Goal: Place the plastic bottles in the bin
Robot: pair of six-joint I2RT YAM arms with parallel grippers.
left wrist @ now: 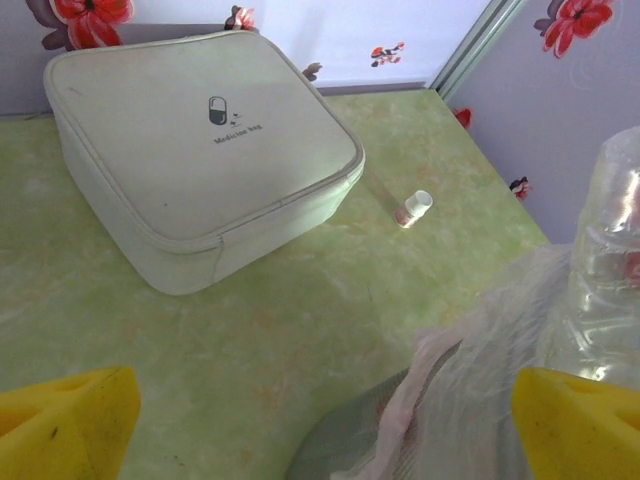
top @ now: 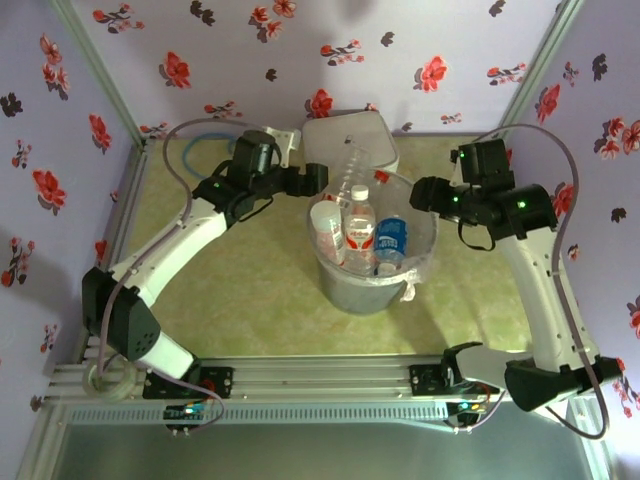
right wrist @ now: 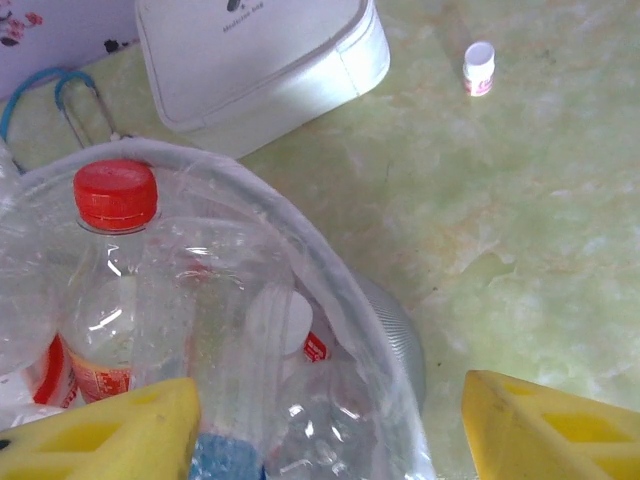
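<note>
Bottles (top: 358, 228) in bin (top: 350, 292) | L gripper (left wrist: 320, 428) spread | R gripper (right wrist: 330, 422) spread

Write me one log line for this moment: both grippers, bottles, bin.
left gripper open, empty | right gripper open, empty | clear plastic bottles inside round grey bag-lined bin

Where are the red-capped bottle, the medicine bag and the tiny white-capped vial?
red-capped bottle (right wrist: 115, 193): right wrist view, on its red cap.
medicine bag (left wrist: 200, 150): left wrist view, on its top panel.
tiny white-capped vial (right wrist: 479, 60): right wrist view, on its white cap.
</note>
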